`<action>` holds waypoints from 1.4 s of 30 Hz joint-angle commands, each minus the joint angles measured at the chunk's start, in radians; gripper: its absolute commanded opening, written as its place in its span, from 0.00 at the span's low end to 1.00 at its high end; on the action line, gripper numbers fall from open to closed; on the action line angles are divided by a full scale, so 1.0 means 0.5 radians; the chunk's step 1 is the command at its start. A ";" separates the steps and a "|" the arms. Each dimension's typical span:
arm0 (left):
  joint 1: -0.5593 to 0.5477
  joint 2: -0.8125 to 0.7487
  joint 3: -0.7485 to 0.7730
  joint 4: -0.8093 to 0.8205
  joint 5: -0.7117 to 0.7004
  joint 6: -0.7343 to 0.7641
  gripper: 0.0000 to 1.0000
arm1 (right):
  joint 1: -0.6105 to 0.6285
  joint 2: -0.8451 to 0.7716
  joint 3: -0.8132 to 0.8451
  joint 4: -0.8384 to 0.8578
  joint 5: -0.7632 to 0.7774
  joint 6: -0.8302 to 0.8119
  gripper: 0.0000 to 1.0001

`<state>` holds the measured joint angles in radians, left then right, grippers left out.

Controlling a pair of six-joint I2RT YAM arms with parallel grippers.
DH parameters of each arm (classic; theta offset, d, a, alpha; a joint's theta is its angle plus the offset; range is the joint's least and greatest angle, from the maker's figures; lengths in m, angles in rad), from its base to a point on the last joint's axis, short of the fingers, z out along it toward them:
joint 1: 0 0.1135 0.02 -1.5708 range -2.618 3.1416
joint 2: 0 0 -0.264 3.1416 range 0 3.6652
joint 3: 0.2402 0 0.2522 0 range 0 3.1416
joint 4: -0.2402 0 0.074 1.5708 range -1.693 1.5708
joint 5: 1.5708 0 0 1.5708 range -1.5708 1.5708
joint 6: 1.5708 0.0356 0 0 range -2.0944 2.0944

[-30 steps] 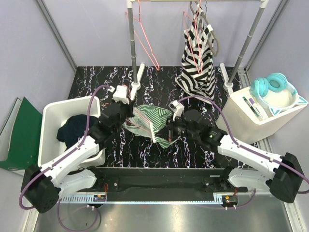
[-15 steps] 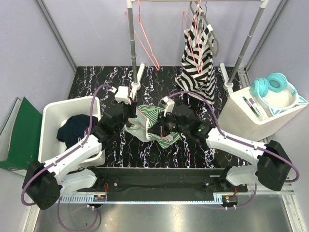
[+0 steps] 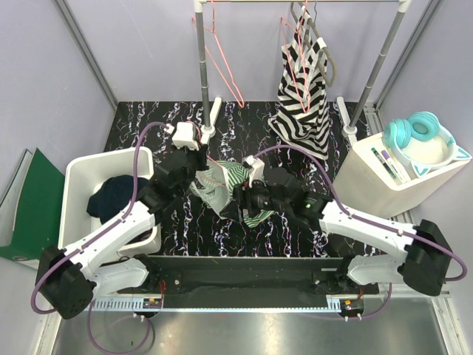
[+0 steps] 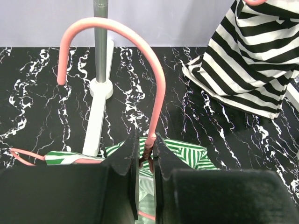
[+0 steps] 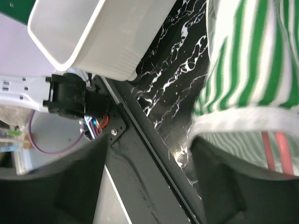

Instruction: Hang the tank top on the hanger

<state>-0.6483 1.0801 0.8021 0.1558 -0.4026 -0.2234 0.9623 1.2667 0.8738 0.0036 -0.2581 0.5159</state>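
The salmon-pink wire hanger [image 4: 156,84] stands hook-up over the table, and my left gripper [image 4: 145,156] is shut on its twisted neck. The green-and-white striped tank top [image 3: 230,177] hangs bunched over the hanger's lower wires [image 3: 213,162], just above the table's middle. It shows below the jaws in the left wrist view as the tank top [image 4: 187,149]. My right gripper [image 3: 236,198] is at the garment's near side, jaws wide open. In the right wrist view the tank top [image 5: 243,70] has its white trim lying against the right finger [image 5: 233,177], nothing pinched between. A pink hanger wire [image 5: 280,144] shows under the trim.
A white bin [image 3: 77,170] holding a dark navy garment [image 3: 111,196] stands at the left. The clothes rack at the back carries spare pink hangers [image 3: 222,63] and a black-and-white striped garment [image 3: 304,89]. Its white foot [image 4: 99,107] lies just beyond the hanger. A white box with turquoise headphones [image 3: 415,137] sits right.
My right gripper has gone from shut to open, letting go of the tank top, and shifted left. The left gripper has carried the hanger slightly toward the back.
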 commanded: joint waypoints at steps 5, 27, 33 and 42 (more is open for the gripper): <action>0.002 -0.086 -0.024 0.124 0.078 0.170 0.00 | 0.024 -0.444 0.075 -0.335 0.037 -0.203 0.97; -0.001 -0.338 -0.184 0.109 0.483 0.250 0.00 | 0.024 -0.279 0.121 -0.425 0.326 -0.431 0.92; -0.001 -0.323 -0.171 0.106 0.520 0.250 0.00 | 0.021 -0.193 0.106 -0.308 0.381 -0.418 0.82; -0.001 -0.274 -0.141 0.124 0.609 0.223 0.00 | 0.024 -0.067 0.109 -0.231 0.449 -0.440 0.48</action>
<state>-0.6483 0.9379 0.7101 0.1524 -0.1444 -0.1047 0.9680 1.2190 0.9104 -0.1787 -0.0757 0.3092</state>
